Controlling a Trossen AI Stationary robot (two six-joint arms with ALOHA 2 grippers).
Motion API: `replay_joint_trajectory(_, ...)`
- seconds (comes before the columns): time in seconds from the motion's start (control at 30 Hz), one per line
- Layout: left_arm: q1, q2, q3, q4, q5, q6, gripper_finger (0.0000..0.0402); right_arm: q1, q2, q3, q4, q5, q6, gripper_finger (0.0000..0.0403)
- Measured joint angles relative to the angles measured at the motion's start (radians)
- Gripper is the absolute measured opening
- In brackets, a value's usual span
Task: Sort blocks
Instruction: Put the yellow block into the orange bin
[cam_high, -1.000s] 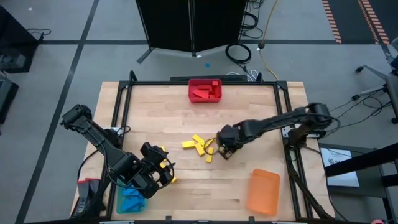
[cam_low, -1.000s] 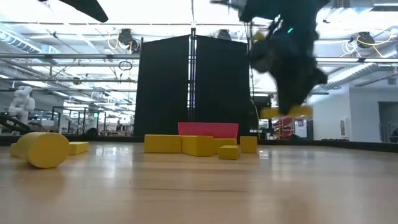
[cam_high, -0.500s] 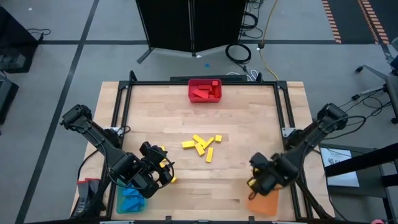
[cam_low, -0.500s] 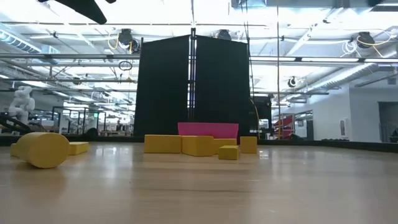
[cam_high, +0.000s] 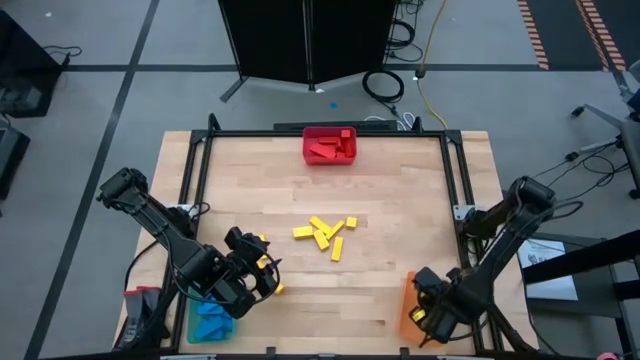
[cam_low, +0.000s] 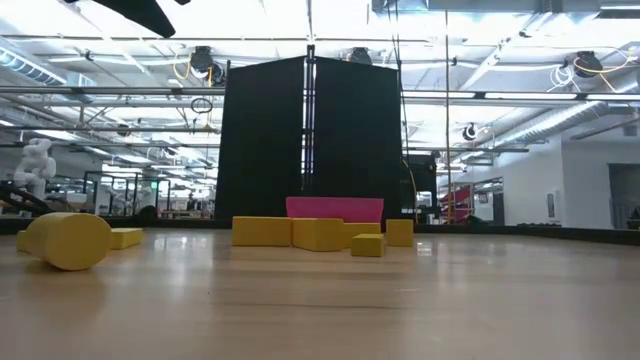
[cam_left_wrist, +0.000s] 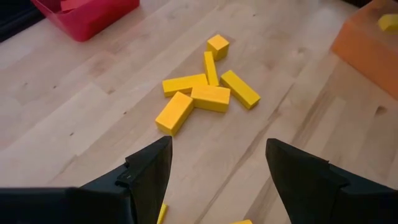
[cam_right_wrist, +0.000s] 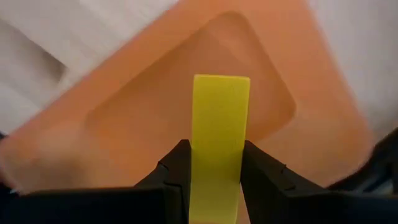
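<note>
High view: your right gripper (cam_high: 437, 318) hangs over the orange bin (cam_high: 408, 305) at the near right, placed for a drop. Left gripper (cam_high: 252, 275) waits near left beside the blue bin (cam_high: 209, 322).

Low view: yellow blocks (cam_low: 320, 234) lie mid-table, before the red bin (cam_low: 334, 208).

Left wrist view: fingers spread, holding nothing.

Right wrist view: fingers clamp a yellow block (cam_right_wrist: 219, 124) upright above the bin floor.

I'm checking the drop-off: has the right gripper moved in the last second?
Yes. The right gripper went from the yellow block pile mid-table to above the orange bin at the near right corner, carrying a yellow block.
</note>
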Motion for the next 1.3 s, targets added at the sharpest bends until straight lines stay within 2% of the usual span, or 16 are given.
replay_joint_trajectory(0.13, 0.000, 0.000, 0.000, 0.004, 0.000, -0.002, 0.0264, 0.005, 0.042, -0.032, 0.072, -0.049, -0.013, 0.0084)
replay_joint_trajectory(0.37, 0.000, 0.000, 0.000, 0.003, 0.000, -0.001, 0.0264, 0.006, 0.108, -0.030, 0.182, -0.043, -0.078, 0.0085)
replay_joint_trajectory(0.43, 0.000, 0.000, 0.000, 0.003, 0.000, 0.014, 0.0264, 0.006, 0.116, -0.030, 0.182, -0.044, -0.078, 0.0107)
replay_joint_trajectory(0.63, 0.000, 0.000, 0.000, 0.003, 0.000, 0.034, 0.0264, 0.006, 0.119, -0.030, 0.183, -0.044, -0.081, 0.0221)
replay_joint_trajectory(0.8, 0.000, 0.000, 0.000, 0.003, 0.000, 0.043, 0.0264, 0.002, 0.091, -0.014, 0.187, -0.034, -0.084, 0.0261)
replay_joint_trajectory(0.93, 0.000, 0.000, 0.000, 0.003, 0.000, 0.043, 0.0264, -0.012, 0.011, 0.071, 0.127, 0.058, -0.150, 0.0258)
replay_joint_trajectory(1.07, 0.000, 0.000, 0.000, 0.003, 0.000, 0.044, 0.0264, -0.066, -0.077, 0.185, -0.026, 0.183, -0.308, 0.0245)
replay_joint_trajectory(1.2, 0.000, 0.000, 0.000, 0.004, -0.004, 0.043, 0.0264, -0.201, -0.122, 0.263, -0.199, 0.351, -0.529, 0.0236)
replay_joint_trajectory(1.3, 0.000, 0.000, 0.000, 0.013, -0.004, 0.043, 0.0264, -0.353, -0.129, 0.272, -0.213, 0.411, -0.771, 0.0234)
